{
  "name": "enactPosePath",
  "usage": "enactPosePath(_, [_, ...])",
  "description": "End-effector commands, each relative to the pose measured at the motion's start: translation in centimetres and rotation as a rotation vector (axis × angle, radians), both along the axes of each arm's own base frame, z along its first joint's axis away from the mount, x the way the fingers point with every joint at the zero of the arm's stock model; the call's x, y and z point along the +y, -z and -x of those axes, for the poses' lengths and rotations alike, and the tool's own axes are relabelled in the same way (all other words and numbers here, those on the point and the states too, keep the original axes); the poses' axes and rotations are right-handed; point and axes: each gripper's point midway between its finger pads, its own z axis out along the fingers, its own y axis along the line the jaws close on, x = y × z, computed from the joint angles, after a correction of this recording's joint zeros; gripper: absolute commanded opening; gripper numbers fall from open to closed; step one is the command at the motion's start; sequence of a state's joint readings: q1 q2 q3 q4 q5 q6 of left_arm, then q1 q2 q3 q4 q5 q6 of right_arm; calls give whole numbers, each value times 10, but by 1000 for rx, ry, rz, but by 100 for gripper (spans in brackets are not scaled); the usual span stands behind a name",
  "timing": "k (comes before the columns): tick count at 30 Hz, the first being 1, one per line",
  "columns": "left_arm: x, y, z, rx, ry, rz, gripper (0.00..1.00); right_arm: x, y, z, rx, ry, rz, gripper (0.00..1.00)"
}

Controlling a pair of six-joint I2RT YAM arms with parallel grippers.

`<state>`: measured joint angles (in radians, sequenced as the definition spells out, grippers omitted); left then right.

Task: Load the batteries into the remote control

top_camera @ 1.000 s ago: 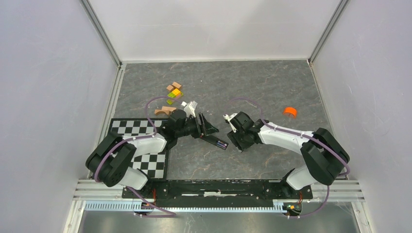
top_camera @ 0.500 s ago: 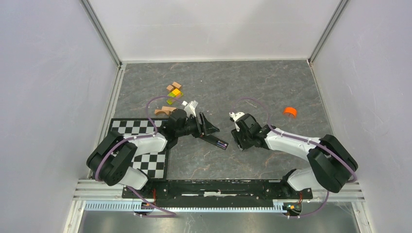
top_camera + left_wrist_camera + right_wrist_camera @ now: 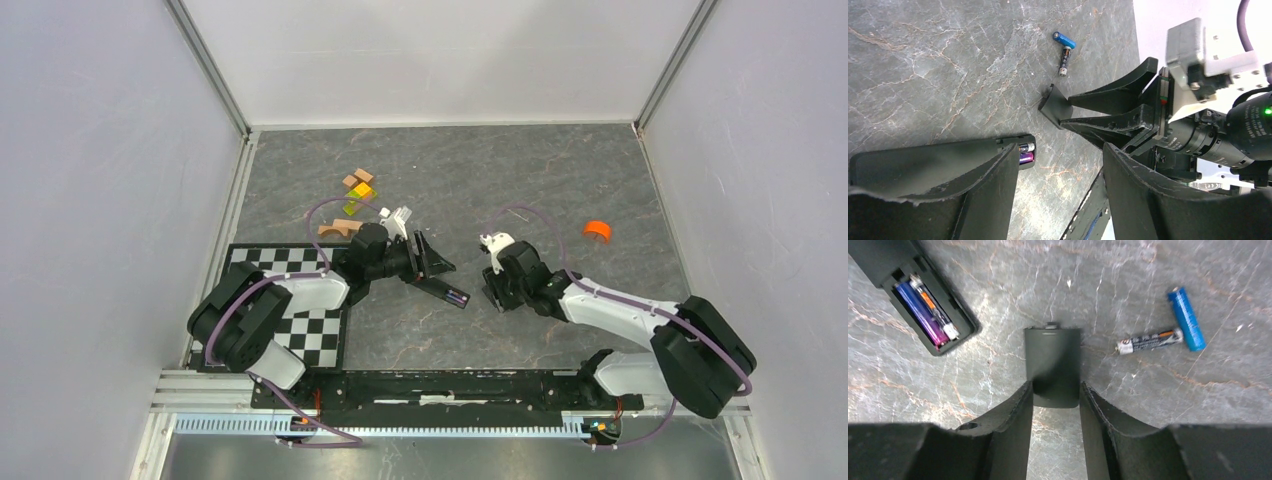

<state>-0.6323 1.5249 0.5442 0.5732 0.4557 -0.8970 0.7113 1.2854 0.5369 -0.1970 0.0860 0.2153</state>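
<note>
Remote [image 3: 908, 162]: black bar around the middle of the tabletop, slightly toward the near edge; back up, battery bay open.
Bay: purple battery [image 3: 922, 315] and a pale-labelled battery [image 3: 935, 310] side by side inside, apparently seated.
Loose cells: blue battery [image 3: 1187, 319] and black battery [image 3: 1149, 341] on the tabletop, ends meeting or nearly so.
Battery cover [image 3: 1053, 360]: tilted, one end off the tabletop, between remote and loose cells, apart from both.
Left gripper [image 3: 1061, 147]: fingers apart, nothing between them; one finger over the remote in view, well clear of it.
Right gripper [image 3: 1055, 386]: fingers flanking the cover's long edges, at or almost on them; firm clamp not discernible.
Handling: cover probably light, thin, stiff and smooth, so apt to skid or tip; best pinched across the long edges near mid-length. Remote probably light enough to slide unless braced.
</note>
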Motion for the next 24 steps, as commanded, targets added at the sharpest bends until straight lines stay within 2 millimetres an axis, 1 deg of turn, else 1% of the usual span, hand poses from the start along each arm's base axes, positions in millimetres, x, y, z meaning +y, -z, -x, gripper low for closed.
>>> enactPosePath(1, [-11, -23, -7, -43, 10, 63, 68, 8, -12, -5, -49, -42, -44, 43])
enactPosePath(4, [-10, -22, -7, -38, 5, 61, 68, 11, -13, -5, -52, -58, -58, 43])
enactPosePath(7, [-10, -20, -7, -35, 4, 56, 68, 9, -13, -6, -52, -48, -46, 43])
enactPosePath(12, [-12, -21, -6, -37, 15, 59, 68, 0, -11, -9, -35, 0, 11, 61])
enactPosePath(14, [-13, -23, -7, -42, 17, 61, 68, -2, -12, -9, -24, 5, 30, 65])
enactPosePath(19, [-26, -31, -12, -59, 42, 89, 66, -8, -18, -11, -25, 60, 43, 64])
enactPosePath(22, [-37, -28, -17, -50, 56, 91, 63, -5, -27, -11, -24, 115, -26, 64])
enactPosePath(24, [-47, -25, -19, -38, 75, 92, 62, -5, -33, -10, -16, 183, -93, 64])
